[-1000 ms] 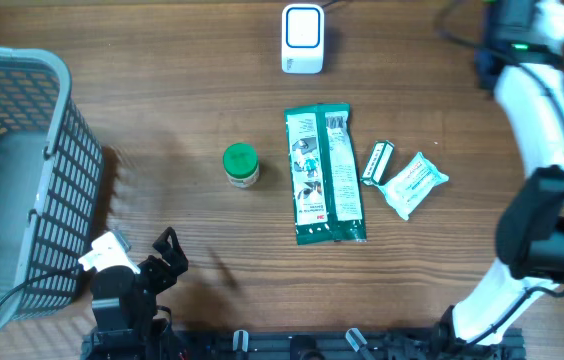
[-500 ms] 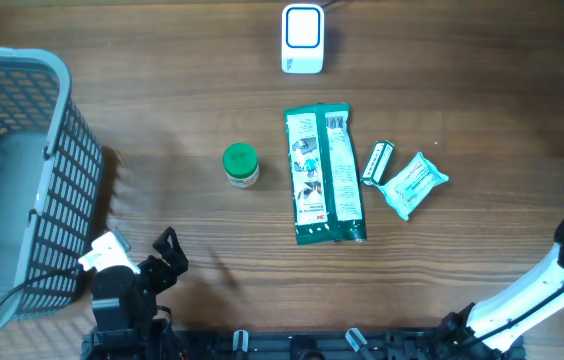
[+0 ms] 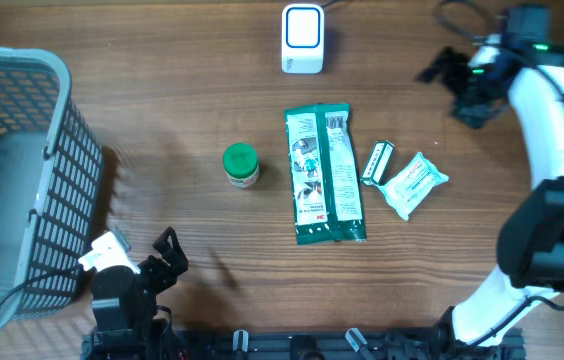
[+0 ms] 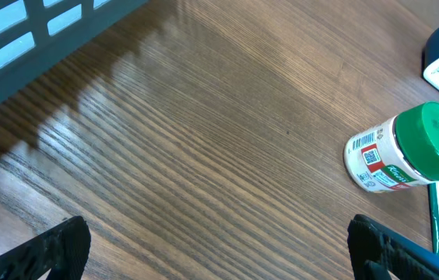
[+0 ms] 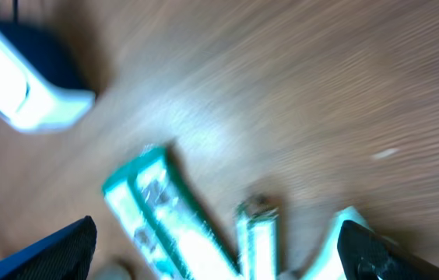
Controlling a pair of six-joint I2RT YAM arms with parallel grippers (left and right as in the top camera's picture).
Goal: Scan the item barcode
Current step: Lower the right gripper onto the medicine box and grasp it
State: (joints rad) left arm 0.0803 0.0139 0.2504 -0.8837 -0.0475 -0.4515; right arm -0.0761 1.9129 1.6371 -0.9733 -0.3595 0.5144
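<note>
Fingers apart and empty, the right hand [image 3: 449,88] is hovering far right, the left hand [image 3: 167,255] sitting near left. The long green foil packet [image 3: 323,174] is lying in the middle of the wooden table [image 3: 162,100], showing only as a blur in the right wrist view.

The table [image 3: 162,90] is wood grain with soft sheen; the basket [image 3: 74,170] is matt grey plastic; the long green pack [image 3: 322,175] is glossy film.

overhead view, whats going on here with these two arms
Nothing is being handled yet. Both hands are open and empty: the right hand hangs to the right of the white scanner, the left hand sits at the near edge beside the basket. The green packet, green-capped jar and white pouch lie untouched mid-table.
</note>
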